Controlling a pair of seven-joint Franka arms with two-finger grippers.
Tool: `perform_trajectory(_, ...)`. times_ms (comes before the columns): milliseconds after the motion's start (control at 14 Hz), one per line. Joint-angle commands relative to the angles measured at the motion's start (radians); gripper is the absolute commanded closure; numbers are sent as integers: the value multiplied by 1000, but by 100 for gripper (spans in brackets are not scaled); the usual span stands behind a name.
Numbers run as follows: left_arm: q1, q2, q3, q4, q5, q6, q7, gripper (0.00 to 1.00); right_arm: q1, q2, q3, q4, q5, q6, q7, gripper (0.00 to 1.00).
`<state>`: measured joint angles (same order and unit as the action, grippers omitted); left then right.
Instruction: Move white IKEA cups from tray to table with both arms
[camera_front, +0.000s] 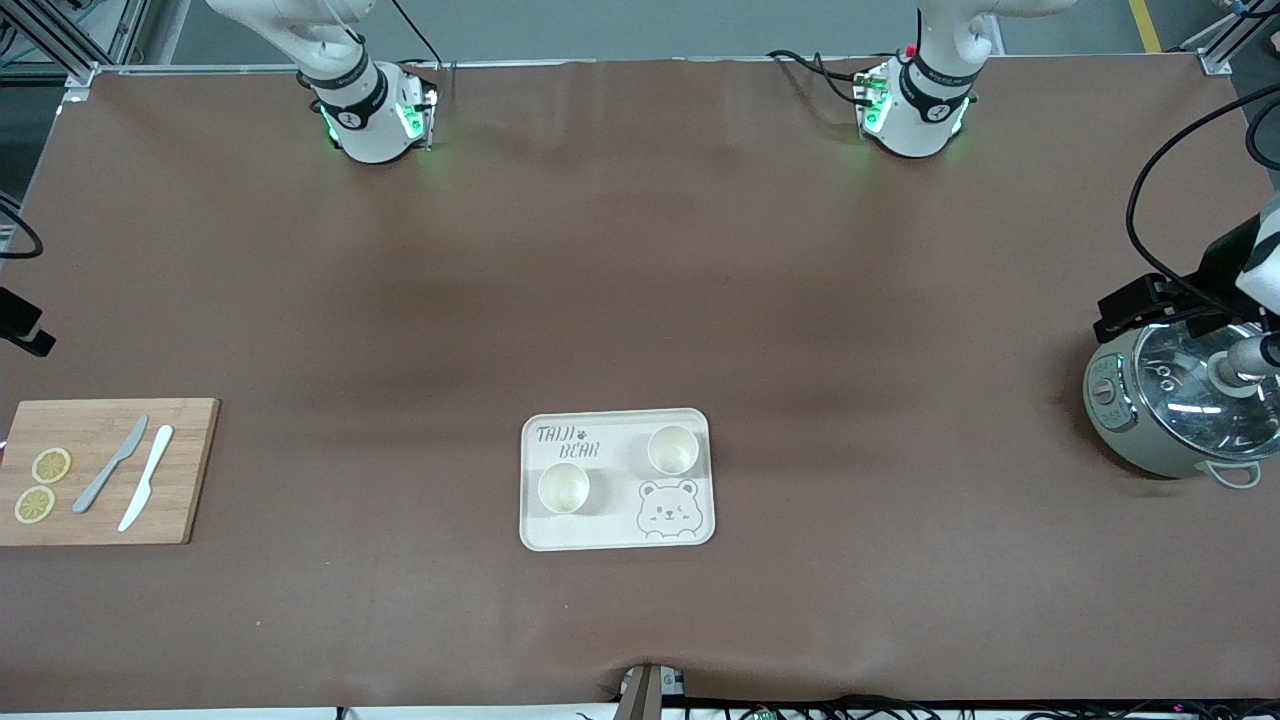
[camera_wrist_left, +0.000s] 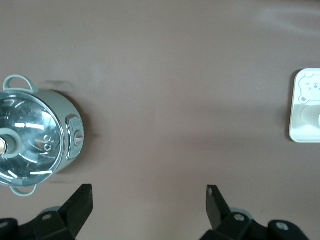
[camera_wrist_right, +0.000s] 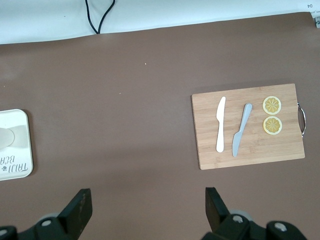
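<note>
Only readable writing here is on the cream tray (camera_front: 616, 479) sitting on the desk: "TAIJI BEAR" in outlined letters across two lines, with a little paw print right after "TAIJI", and a cartoon bear face drawn in the corner nearer the front camera, toward the left arm's end. The same lettering shows mirrored-looking and upside down at the edge of the right wrist view (camera_wrist_right: 14, 159). There's a small tag at the edge of the white strip in the right wrist view that looks like "04" (camera_wrist_right: 312, 5), but it's tiny. The cooker's (camera_front: 1170, 400) panel markings are too small to read.
</note>
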<state>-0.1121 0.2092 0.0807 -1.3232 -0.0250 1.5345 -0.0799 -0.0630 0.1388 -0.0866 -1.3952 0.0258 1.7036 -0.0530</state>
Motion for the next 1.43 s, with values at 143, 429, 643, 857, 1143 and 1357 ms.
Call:
perform_trajectory(143, 5, -2, -6, -48, 14, -13, 11, 0, -3, 12, 2, 21, 0, -4, -10, 0)
perform_trajectory(429, -15, 42, -9, -41, 3, -10, -15, 0, -4, 10, 2, 21, 2, -5, -7, 0)
perform_trajectory(643, -43, 82, -25, -36, 0, 13, -115, 0, 0, 10, 2, 21, -1, -5, -5, 0)
perform_trajectory(857, -58, 119, -30, -31, -120, 81, -232, 0, 5, 10, 4, 21, -1, -4, -7, 0)
perform_trajectory(1143, -122, 174, -36, -31, -159, 190, -342, 0, 28, 8, 10, 21, 19, -4, 13, 0)
perform_trajectory(1357, -171, 210, -38, -33, -159, 269, -414, 0, 62, 13, 10, 16, 31, 91, 90, 0)
